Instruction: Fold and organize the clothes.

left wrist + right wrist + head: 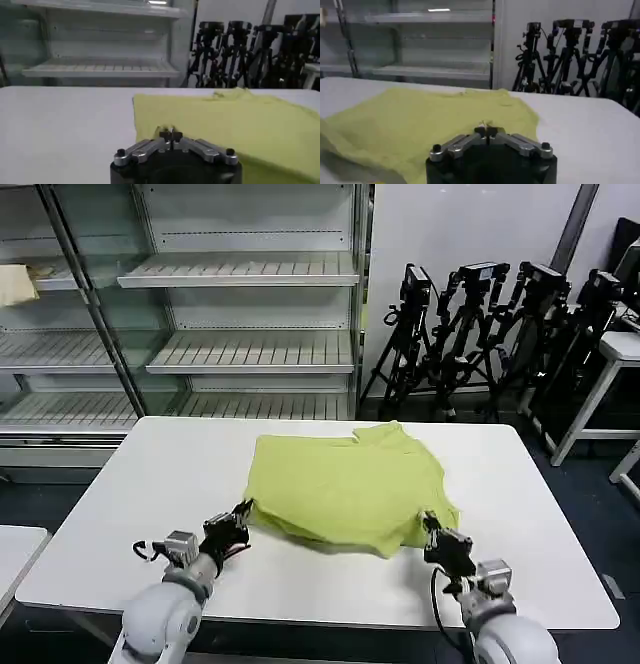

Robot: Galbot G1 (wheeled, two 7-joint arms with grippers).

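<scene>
The clothes are one lime shirt (350, 484) lying partly folded in the middle of the white table (150, 484), collar toward the right. My left gripper (243, 512) is at the shirt's near left corner, jaws shut with a pinch of fabric at the tips. In the left wrist view the left gripper (170, 133) sits against the shirt (225, 120). My right gripper (430, 522) is at the near right corner, also shut on the shoulder. The right wrist view has the right gripper (486, 128) with a small tuft of shirt (420, 120) between its tips.
Empty metal shelves (240, 274) stand behind the table, with a pale cream cloth (15, 284) on one at far left. Black tripods (480, 324) cluster at back right beside another white table (620, 354). Bare tabletop lies on both sides of the shirt.
</scene>
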